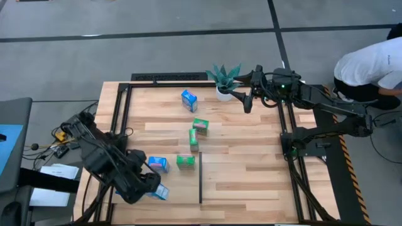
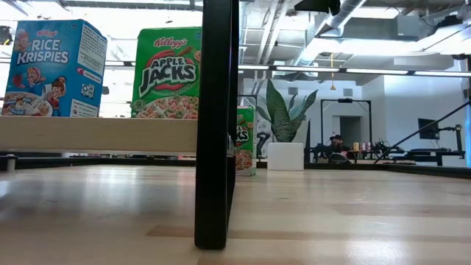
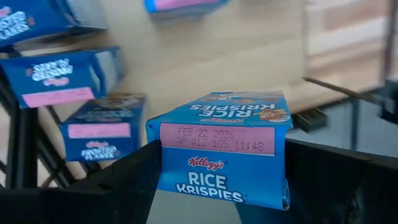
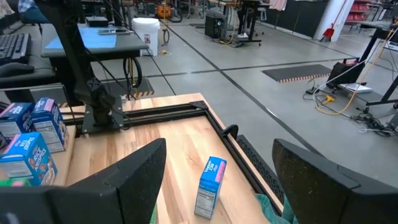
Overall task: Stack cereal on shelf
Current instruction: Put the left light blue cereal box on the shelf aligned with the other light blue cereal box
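My left gripper (image 1: 152,188) hangs over the shelf's (image 1: 251,176) near left corner, shut on a blue Rice Krispies cereal box (image 3: 221,149). On the light-wood table and shelf stand a blue box (image 1: 189,100) at the far side, green boxes (image 1: 200,125) (image 1: 193,138) (image 1: 185,161) in the middle and a blue one (image 1: 157,164) near my left gripper. In the low view a blue box (image 2: 55,70) and a green Apple Jacks box (image 2: 168,73) stand upright. My right gripper (image 1: 247,103) hangs open at the far right, high above the wood, holding nothing. My left gripper pinches the blue box between its two fingers (image 3: 124,180), one on each narrow side (image 3: 163,168), close to the date-stamped top end. The fingers slant steeply down from above. The box's top end faces up, and the box looks clear of the wood.
Several more blue boxes (image 3: 56,78) (image 3: 102,127) wait on the shelf's left part. A potted plant (image 1: 224,78) stands at the far edge beside my right gripper. A black divider strip (image 1: 200,182) runs from the near edge. A person (image 1: 370,63) bends at the far right.
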Robot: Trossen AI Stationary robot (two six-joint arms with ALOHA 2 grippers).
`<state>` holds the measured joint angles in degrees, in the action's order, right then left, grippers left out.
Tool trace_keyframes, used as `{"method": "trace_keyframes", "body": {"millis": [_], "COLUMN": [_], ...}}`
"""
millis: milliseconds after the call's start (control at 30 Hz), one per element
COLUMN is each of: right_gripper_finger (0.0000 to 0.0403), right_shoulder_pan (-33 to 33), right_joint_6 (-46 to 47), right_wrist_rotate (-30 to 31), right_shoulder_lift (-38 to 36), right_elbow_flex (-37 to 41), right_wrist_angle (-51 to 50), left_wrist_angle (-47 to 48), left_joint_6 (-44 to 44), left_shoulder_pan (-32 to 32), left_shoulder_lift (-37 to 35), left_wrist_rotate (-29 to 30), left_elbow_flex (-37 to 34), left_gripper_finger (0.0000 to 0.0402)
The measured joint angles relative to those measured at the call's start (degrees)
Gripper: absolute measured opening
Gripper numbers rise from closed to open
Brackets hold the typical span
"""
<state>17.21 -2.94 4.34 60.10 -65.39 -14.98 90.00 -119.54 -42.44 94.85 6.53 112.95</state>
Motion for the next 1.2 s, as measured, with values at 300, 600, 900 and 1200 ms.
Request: {"method": "trace_keyframes", "body": {"millis": [300,600,900,1200], "right_gripper_finger": [0.0317,0.0317,0.0317,0.0317], "right_shoulder_pan": [0.0,0.02,0.02,0.02], "right_joint_6": [1.44,1.6,1.57,1.56], "right_wrist_rotate": [0.0,0.0,0.0,0.0], "right_shoulder_lift": [0.0,0.0,0.0,0.0], "right_elbow_flex": [0.0,0.0,0.0,0.0], "right_wrist_angle": [0.02,0.0,0.0,-0.02], "left_wrist_angle": [0.06,-1.42,-4.21,-3.95], "left_joint_6": [-2.58,-3.21,2.19,4.83], "left_shoulder_pan": [0.02,1.63,5.21,6.69], "left_shoulder_lift": [0.04,0.02,0.84,0.92], "left_wrist_rotate": [-2.18,-1.75,-2.23,-3.12], "left_elbow_flex": [-9.78,-14.82,-18.44,-19.5], "left_gripper_finger": [0.0297,0.0297,0.0297,0.0297]}}
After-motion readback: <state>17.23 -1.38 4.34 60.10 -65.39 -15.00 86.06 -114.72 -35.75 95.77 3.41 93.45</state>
